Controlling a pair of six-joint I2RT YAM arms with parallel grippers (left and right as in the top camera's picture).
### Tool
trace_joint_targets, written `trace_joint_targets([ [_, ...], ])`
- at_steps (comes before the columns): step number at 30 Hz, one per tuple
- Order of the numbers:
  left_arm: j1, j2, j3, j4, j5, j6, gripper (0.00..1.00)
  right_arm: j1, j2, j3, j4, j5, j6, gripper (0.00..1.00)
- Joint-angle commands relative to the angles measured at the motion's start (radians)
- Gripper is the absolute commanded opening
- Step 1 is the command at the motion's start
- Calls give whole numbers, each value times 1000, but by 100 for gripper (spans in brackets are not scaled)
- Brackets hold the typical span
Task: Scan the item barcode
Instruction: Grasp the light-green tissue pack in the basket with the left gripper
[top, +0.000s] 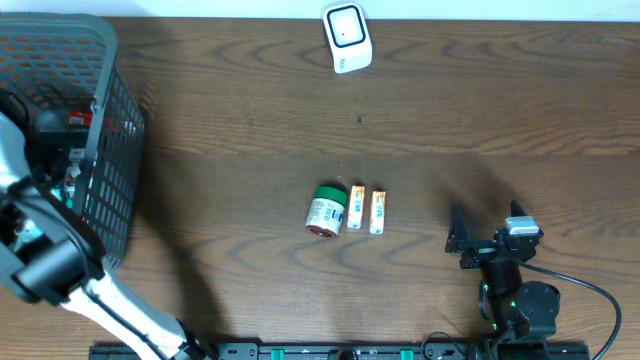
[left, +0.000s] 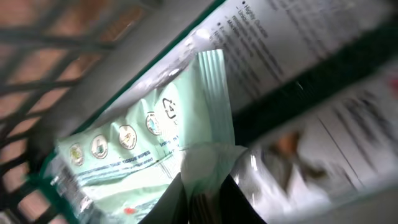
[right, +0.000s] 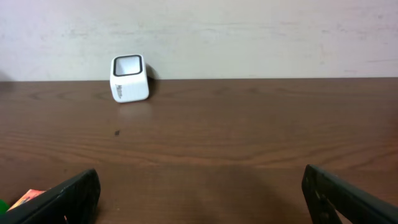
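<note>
A grey mesh basket (top: 118, 130) stands at the left end of the table (top: 250, 120), and the left arm reaches down into it. From overhead only dark, red, white and pale green bits of its contents show through the rim. The left wrist view is inside the basket, with mesh wall (left: 37, 37) on the left. A pale green pack of wet wipes (left: 143, 137) lies slantwise, with a row of round emblems printed along it. Beside and partly under it, to the right, lies a larger white and silver package (left: 311, 56) with small printed text and a dark green band. It is too blurred to name more closely.

The left gripper (left: 202, 196) is clenched on the near sealed end of the pack of wet wipes, and the crinkled white edge runs down between its two dark fingers (left: 171, 205).

The white barcode scanner (top: 347, 37) sits at the far edge of the table near the middle, its window facing up and forward (right: 129, 78).

Out on the table, near the middle, a green-lidded jar (top: 325, 211) lies on its side. Two small orange packets (top: 367, 210) lie just to its right, side by side.

The right gripper (top: 458, 238) rests low at the near right with its jaws spread wide and nothing between them (right: 200, 177), pointing toward the barcode scanner.
</note>
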Motion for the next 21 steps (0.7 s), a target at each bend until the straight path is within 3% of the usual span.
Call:
trace_joint_targets([
  [1,0,-262,12,1,46,-31,10,6,-2,-1,-3,-8,-11,99],
  [11,-33,-792,12,47,393,-31,10,6,-2,-1,-3,-8,-11,99],
  [15,-208,-947,7,-8,467,-31,11,6,-2,-1,-3,-8,-11,99],
  [21,-547,-986,-89,-86,463,-31,11,6,-2,-1,-3,-8,-11,99],
])
